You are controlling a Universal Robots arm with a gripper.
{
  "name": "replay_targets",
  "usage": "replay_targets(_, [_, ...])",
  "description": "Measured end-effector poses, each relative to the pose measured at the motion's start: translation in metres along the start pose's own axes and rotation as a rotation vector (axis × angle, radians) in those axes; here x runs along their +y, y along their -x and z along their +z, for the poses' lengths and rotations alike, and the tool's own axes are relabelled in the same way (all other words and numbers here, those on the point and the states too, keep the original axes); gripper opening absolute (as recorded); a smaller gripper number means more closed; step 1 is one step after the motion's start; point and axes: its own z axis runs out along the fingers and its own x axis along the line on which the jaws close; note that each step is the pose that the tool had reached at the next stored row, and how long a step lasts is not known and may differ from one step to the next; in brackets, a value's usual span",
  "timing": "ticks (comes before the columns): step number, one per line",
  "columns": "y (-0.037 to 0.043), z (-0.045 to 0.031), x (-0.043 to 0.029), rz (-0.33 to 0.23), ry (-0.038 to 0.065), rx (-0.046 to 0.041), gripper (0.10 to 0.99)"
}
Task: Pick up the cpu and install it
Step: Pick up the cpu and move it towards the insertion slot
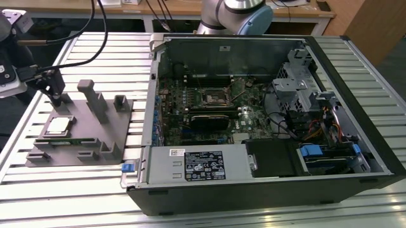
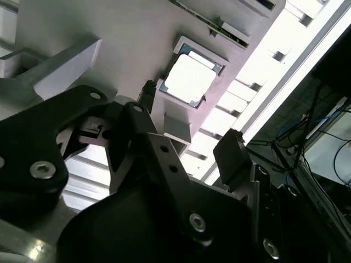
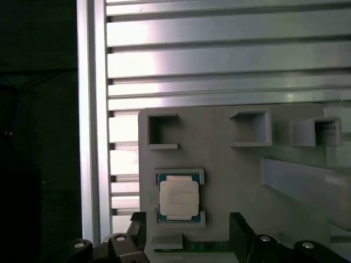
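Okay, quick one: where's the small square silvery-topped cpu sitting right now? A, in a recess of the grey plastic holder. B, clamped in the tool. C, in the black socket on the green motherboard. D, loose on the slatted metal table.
A: in the first wrist view the small square silvery-topped cpu lies framed in a recess of the grey plastic holder, while the tool is open with nothing between its fingers.

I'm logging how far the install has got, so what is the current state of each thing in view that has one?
cpu: seated in the holder's recess, silvery top up, not gripped.
gripper: open, near the cpu, holding nothing.
grey holder: lying flat on the slatted table.
memory stick: lying in its holder slot.
computer case: on its side, panel off, interior exposed.
socket frame: hollow middle, no cpu in it.
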Motion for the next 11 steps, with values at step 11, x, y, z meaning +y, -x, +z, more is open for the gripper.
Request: replay_targets(11, [-0.0072,0.0156,-0.0020,-0.016,0.011,-0.0029,0.706])
